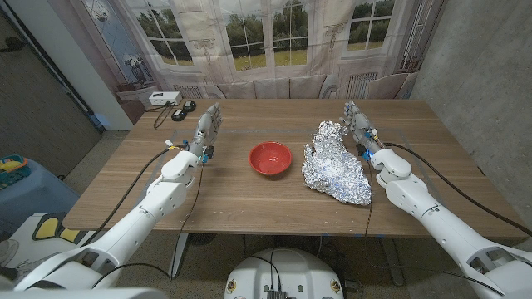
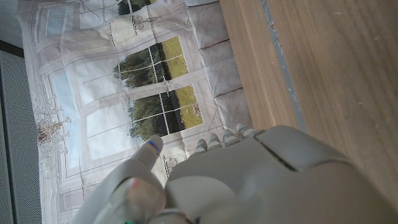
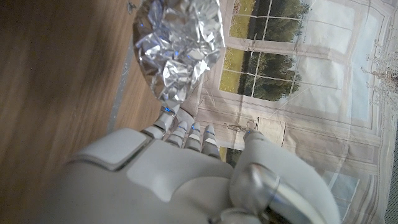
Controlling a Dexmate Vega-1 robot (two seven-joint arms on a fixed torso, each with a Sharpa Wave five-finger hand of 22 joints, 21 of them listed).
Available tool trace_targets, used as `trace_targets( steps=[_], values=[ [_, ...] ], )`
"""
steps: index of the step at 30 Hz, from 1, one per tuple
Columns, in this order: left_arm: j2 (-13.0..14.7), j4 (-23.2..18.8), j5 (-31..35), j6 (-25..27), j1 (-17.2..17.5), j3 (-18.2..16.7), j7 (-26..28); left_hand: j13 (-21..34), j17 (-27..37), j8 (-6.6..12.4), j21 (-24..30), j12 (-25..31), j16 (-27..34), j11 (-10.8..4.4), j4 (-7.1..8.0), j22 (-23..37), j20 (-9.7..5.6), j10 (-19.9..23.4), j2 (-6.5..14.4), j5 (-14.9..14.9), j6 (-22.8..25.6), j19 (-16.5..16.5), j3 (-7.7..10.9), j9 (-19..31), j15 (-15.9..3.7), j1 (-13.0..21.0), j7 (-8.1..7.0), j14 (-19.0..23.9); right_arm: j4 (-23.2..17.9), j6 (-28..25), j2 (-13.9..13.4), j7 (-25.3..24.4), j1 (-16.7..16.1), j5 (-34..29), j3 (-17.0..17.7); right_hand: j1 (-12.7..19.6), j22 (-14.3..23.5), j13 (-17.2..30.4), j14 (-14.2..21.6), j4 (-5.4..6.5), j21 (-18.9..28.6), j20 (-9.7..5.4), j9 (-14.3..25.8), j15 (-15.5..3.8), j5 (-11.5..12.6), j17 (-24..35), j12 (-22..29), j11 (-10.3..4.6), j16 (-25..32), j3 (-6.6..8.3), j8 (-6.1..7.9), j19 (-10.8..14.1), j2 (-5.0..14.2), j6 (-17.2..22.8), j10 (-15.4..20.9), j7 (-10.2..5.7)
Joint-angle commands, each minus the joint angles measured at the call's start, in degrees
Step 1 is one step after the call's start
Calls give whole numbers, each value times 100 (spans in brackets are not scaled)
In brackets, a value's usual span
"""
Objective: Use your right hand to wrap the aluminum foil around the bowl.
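The aluminum foil [image 1: 336, 164] lies crumpled beside the red bowl [image 1: 271, 158], so my right hand [image 1: 358, 126], fingers apart and holding nothing, waits just beside it.

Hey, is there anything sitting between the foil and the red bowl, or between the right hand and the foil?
Nothing visible. The foil lies right beside the right hand, and only bare table separates it from the bowl.
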Motion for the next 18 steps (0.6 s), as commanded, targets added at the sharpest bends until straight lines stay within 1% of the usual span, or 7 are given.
trace_targets(
  steps=[1, 7, 9, 10, 13, 16, 18],
  values=[
    [-42, -38, 71, 5, 45, -97, -6, 8, 25, 33, 25, 26, 22, -19, 4, 10, -425, -1178, 596, 39, -1049, -658, 35, 17, 6, 21, -18, -1356, 45, -27, 95, 45, -54, -83, 126, 49, 25, 12, -43, -6, 19, -51, 29, 7, 18, 5, 24, 12, 28, 41, 39, -41, 24, 45, 43, -6],
    [-62, -50, 71, 14, 78, -127, -32, 8, 24, 34, 26, 29, 23, -20, 2, 10, -421, -1172, 595, 39, -1048, -654, 37, 17, -1, 21, -21, -1353, -81, -40, 66, -41, -86, -259, 138, 50, 26, 12, -39, -25, -5, -38, 29, 26, 13, -5, 23, 31, 24, 41, 36, -31, -3, 39, 46, 3],
    [-72, -53, 84, 6, 83, -131, -30, 8, 23, 35, 26, 32, 26, -21, 1, 10, -419, -1165, 594, 39, -1044, -652, 38, 17, 8, 21, -18, -1345, -237, -74, -11, -297, -142, -512, 116, 104, 25, 12, 7, -116, -39, 29, 27, 111, -4, -36, 22, 70, 21, 29, 35, 9, -112, 40, 58, 19],
    [-79, -61, 87, 5, 89, -135, -21, 8, 23, 38, 28, 36, 29, -26, 0, 11, -413, -1154, 593, 39, -1037, -647, 38, 17, 6, 21, -25, -1336, -360, -129, -71, -506, -182, -704, 97, 227, 28, 12, 69, -273, -94, 154, 28, 218, -32, -69, 25, 109, 18, 36, 48, 77, -227, 75, 88, 49],
    [-79, -79, 101, 8, 101, -137, -26, 7, 22, 47, 36, 47, 36, -28, -3, 11, -384, -1125, 590, 39, -1012, -624, 40, 17, 4, 22, -28, -1315, -727, -329, -248, -1089, -291, -1269, 41, 400, 35, 17, 186, -478, -174, 418, 33, 368, -77, -87, 58, 155, 29, 59, 73, 168, -335, 164, 217, 58],
    [-85, -95, 101, 18, 113, -136, -41, 7, 20, 59, 43, 57, 42, -32, -8, 11, -364, -1094, 587, 38, -979, -606, 42, 17, 2, 25, -35, -1291, -1160, -668, -522, -1596, -382, -1931, -51, 448, 38, 19, 258, -547, -209, 457, 35, 407, -97, -88, 69, 192, 46, 53, 90, 191, -391, 228, 268, 27],
    [-93, -93, 107, 14, 117, -134, -45, 7, 20, 63, 43, 59, 43, -31, -11, 11, -360, -1085, 585, 38, -966, -604, 43, 17, -1, 26, -42, -1283, -1371, -902, -644, -1757, -420, -2171, -94, 468, 38, 20, 269, -576, -225, 474, 36, 419, -106, -87, 74, 238, 45, 50, 91, 198, -416, 240, 291, 8]
  ],
)
